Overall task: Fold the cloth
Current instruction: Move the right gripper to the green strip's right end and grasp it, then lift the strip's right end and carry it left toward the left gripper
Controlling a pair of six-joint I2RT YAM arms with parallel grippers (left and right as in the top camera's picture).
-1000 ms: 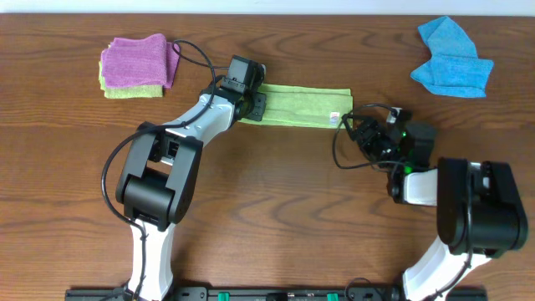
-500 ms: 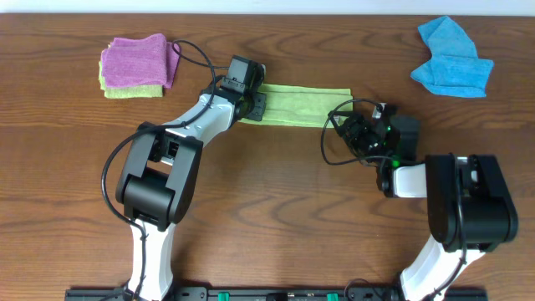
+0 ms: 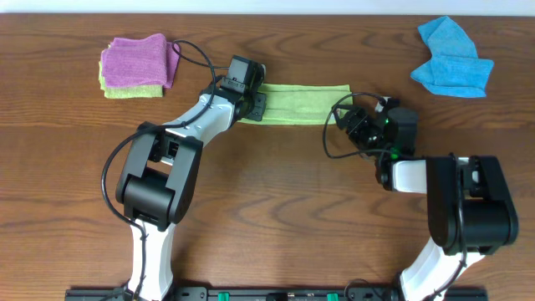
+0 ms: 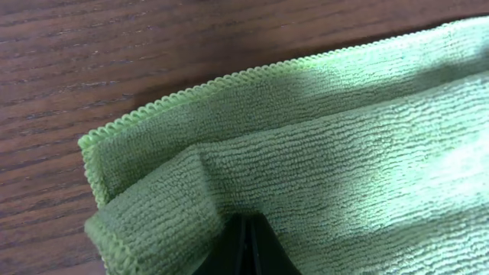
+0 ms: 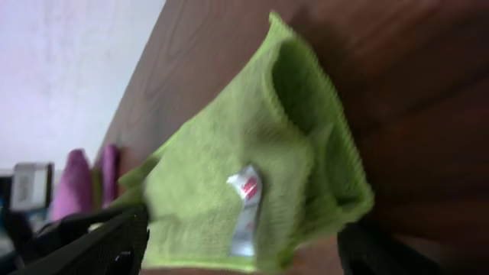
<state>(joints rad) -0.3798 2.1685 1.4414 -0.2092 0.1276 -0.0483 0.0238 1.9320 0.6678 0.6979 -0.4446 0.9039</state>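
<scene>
The cloth point(image 3: 301, 102) is lime green and lies folded into a long narrow strip at the back middle of the table. My left gripper point(image 3: 257, 104) is at its left end. In the left wrist view the dark fingers point(image 4: 246, 244) are pressed together with a fold of the cloth point(image 4: 321, 145) bunched around their tips. My right gripper point(image 3: 343, 124) stands open at the strip's right end. In the right wrist view the cloth's end point(image 5: 260, 153), with its white tag point(image 5: 244, 206), lies between the two spread fingers of the right gripper point(image 5: 237, 252).
A purple cloth point(image 3: 138, 58) lies on a folded green one point(image 3: 134, 90) at the back left. A bright blue cloth point(image 3: 451, 63) is crumpled at the back right. Black cables loop beside both wrists.
My right gripper has moved left and back onto the cloth's right end, so the tagged corner now sits between its fingers. The left arm has stayed still.
</scene>
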